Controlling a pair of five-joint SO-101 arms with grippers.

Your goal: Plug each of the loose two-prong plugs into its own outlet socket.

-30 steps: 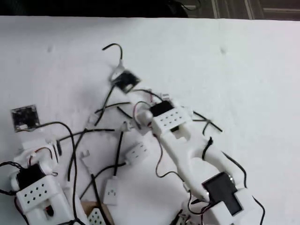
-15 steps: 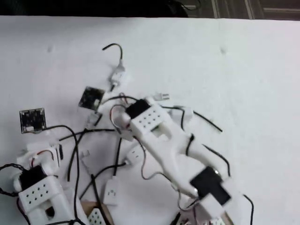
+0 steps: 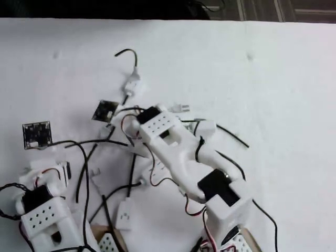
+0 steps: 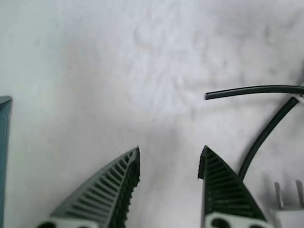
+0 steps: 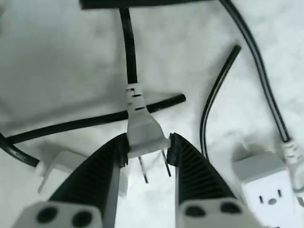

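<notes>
Right claw [image 5: 147, 142] swung leftward, pinching white plug [image 5: 141, 129]

No lettering, number or brand can be read on the table [image 3: 273, 79]; only unreadable specks are shown on a black square board [image 3: 37, 134].

robotics lab bench: white table [image 3: 273, 79] strewn with black cords [image 3: 128, 51].

Table [image 3: 283, 79]: white and faintly mottled, it takes up most of your high view.
Floor [image 3: 294, 9]: past the table's far edge, you see grey boards with pale lines.
Cardboard [image 3: 98, 230]: a brown scrap at the near edge (partly covered).
Teal strip [image 4: 4, 142]: at the border of your left wrist view; you cannot tell what it is.
</notes>
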